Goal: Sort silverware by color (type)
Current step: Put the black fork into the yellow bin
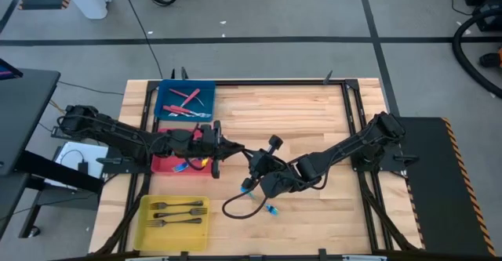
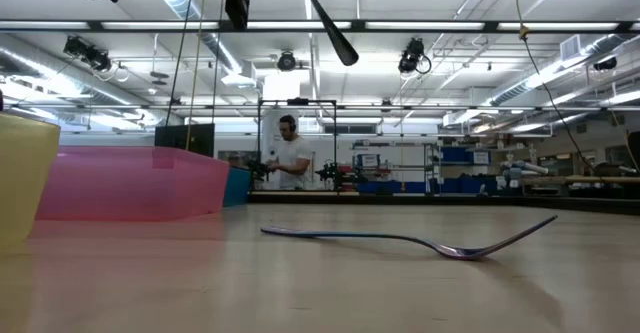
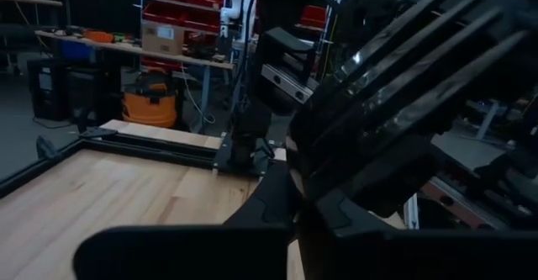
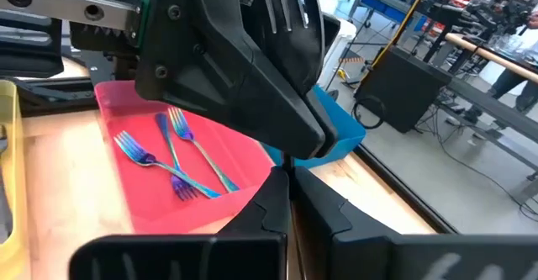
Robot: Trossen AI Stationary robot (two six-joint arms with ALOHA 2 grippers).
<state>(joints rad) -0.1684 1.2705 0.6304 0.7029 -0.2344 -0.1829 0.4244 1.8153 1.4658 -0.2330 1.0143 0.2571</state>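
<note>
High view, layout: three bins down the table's left side. Blue bin [image 1: 187, 100] holds red-handled forks [image 1: 188, 98]; red bin [image 1: 169, 164] in the middle holds blue-handled forks [image 1: 190, 165]; yellow bin [image 1: 174, 222] nearest the front edge holds dark metal forks [image 1: 179, 212].
High view, loose piece: one blue-handled fork [image 1: 271, 209] lies on the bare wood table [image 1: 314, 112], just in front of the right gripper and well apart from the bins.
High view, arms: left arm reaches in level from the table's left side and crosses over the red bin; left gripper [image 1: 235, 148] sits just past that bin's inner edge. Right arm slants in from the right; right gripper [image 1: 252, 176] is high above the table's middle. The two grippers are close together, tips almost meeting.
Low view: only this view shows the loose fork [image 2: 420, 241] side-on, flat on the wood, its far end curving up off the surface. Red bin wall [image 2: 130, 183] and yellow bin wall [image 2: 25, 178] at left, blue corner behind. A person [image 2: 292, 158] stands far back in the room.
Left wrist view: own fingers [image 3: 193, 250] drawn together, nothing seen between them; the right arm's dark housing fills the right part of the frame. White lettering on it is cut off, ending "SSEN".
Right wrist view: own fingers [image 4: 319, 221] pressed together, holding nothing visible. Only here are the forks in the red bin [image 4: 160, 221] clear: several iridescent blue ones [image 4: 172, 158] lying crossed. The left arm looms above them.
</note>
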